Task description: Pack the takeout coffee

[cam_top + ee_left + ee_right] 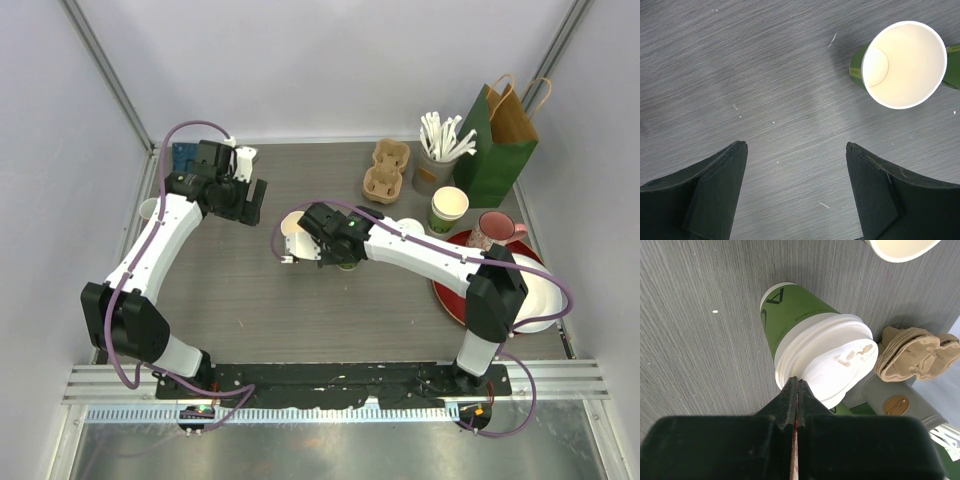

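While the right tool [340, 252] hangs over the middle of the surface [250, 290] in the top view, the lidded cup [347, 265] beneath it is mostly hidden. An open cup [293, 233] stands just left of it, and the left tool [255, 205] waits at far left, apart from both. A white disc [410, 228], probably the second lid, lies just behind the right arm, and the carrier [386, 168] stands at the back just right of the middle, the bag [495, 150] at the back right. From the left wrist, the left tool [795, 147] is spread wide with only bare surface between its fingers, and the open cup [903, 65], cream inside, sits ahead to the right. From the right wrist, the right tool [796, 387] has its fingers pressed together, gripping nothing. Its tips are at the near rim of the lid [825, 360] on the lidded cup [790, 315]; whether they touch I cannot tell. I judge the step to be seating this lid, with the closed tips as a pusher. With one cup capped and neither in the carrier, packing looks early. Next, the right tool would have to spread to fetch the white disc and set it square on the open cup. An off-centre push could tip so light a cup.
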Robot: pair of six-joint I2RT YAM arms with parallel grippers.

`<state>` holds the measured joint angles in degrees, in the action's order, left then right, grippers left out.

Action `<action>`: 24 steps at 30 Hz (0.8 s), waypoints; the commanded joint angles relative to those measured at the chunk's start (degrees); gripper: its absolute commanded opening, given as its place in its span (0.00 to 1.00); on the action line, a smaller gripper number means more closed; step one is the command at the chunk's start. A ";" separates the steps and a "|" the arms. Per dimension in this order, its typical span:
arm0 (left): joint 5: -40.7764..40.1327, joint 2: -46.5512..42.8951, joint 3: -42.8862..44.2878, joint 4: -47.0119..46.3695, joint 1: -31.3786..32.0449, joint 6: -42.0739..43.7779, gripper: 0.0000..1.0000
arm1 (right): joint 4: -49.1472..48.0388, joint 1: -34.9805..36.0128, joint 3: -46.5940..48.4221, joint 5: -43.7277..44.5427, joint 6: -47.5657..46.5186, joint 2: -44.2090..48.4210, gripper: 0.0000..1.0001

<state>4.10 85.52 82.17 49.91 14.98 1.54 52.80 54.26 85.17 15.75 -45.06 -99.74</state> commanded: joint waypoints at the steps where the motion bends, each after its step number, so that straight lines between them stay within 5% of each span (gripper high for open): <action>1: -0.32 -1.58 1.76 -0.95 -0.13 0.39 0.84 | 0.47 0.32 -0.18 -0.90 0.94 1.92 0.02; 24: 0.65 -1.76 3.08 -0.43 -0.13 -0.40 0.84 | -1.73 0.32 3.08 -1.33 3.05 3.94 0.46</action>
<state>4.12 85.52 82.48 49.98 14.98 1.67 52.73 54.26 85.93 15.25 -42.92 -99.61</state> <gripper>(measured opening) 0.839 0.444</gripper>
